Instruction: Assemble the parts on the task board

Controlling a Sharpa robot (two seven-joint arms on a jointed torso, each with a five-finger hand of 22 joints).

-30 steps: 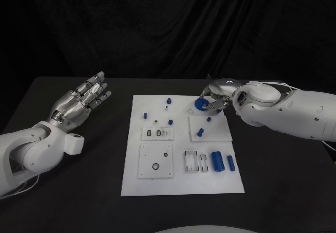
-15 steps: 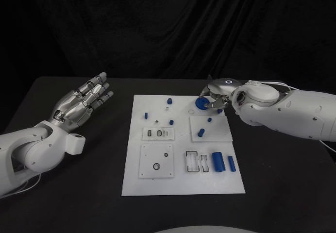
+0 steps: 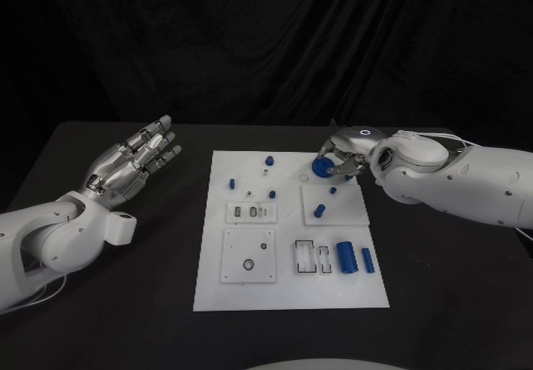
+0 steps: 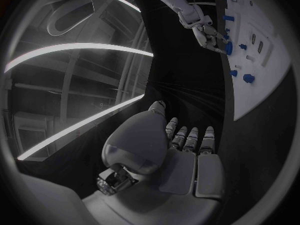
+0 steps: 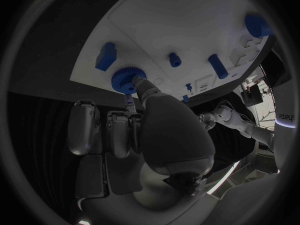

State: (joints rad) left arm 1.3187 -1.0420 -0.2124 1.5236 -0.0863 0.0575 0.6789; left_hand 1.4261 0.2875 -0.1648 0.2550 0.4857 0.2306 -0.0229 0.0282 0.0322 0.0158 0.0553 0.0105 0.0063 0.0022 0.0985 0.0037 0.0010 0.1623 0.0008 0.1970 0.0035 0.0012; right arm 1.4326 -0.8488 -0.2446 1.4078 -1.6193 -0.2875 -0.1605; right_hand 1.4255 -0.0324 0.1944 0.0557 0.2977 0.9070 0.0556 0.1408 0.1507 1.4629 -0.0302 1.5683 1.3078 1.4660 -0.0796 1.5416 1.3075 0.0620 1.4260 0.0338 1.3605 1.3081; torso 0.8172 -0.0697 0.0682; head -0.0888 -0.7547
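Note:
The white task board (image 3: 291,289) lies in the middle of the black table. At the board's far right corner my right hand (image 3: 344,158) pinches a round blue knurled disc (image 3: 322,165) just above the board; the same disc (image 5: 128,79) sits at my fingertips (image 5: 139,86) over the board's edge (image 5: 187,20). My left hand (image 3: 133,160) is raised to the left of the board, fingers spread and holding nothing. From the left wrist I see the left hand (image 4: 184,147), the board (image 4: 265,80) and the right hand (image 4: 209,32) with the disc (image 4: 229,48).
Small blue pegs stand on the board's far half (image 3: 268,160) (image 3: 231,183) (image 3: 319,209). A thick blue cylinder (image 3: 346,256) and a thin one (image 3: 367,260) lie at the near right beside rectangular slots (image 3: 311,257). A square plate with a round hole (image 3: 248,256) sits near left.
The right hand with the blue disc has barely moved. The left hand has not visibly moved.

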